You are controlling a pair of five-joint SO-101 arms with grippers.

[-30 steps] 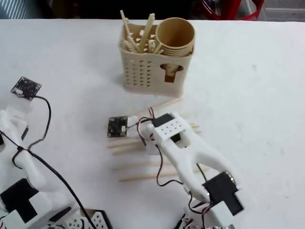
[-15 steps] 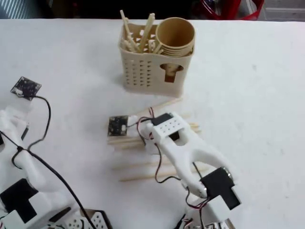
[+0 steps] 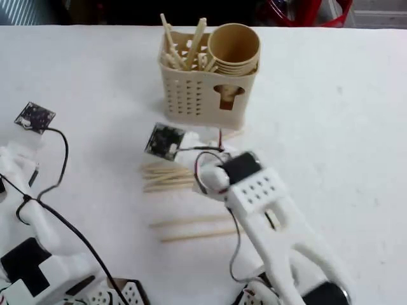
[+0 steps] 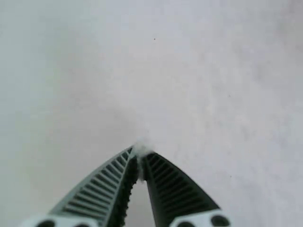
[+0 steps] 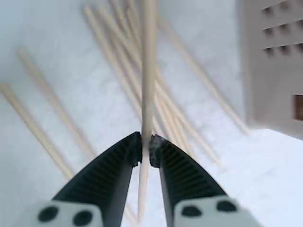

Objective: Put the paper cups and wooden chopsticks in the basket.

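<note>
Right wrist view: right gripper (image 5: pixel 146 144) closed tight on one chopstick (image 5: pixel 149 71).
Left wrist view: left gripper (image 4: pixel 139 160) closed, holding nothing.
High view: paper cups (image 3: pixel 233 47) inside the far basket (image 3: pixel 203 95); loose chopsticks (image 3: pixel 168 176) lie near it.

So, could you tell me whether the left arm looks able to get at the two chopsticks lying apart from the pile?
Probably yes: the two chopsticks lie flat on bare table, nothing on them, though the right arm hangs over their far ends.
</note>
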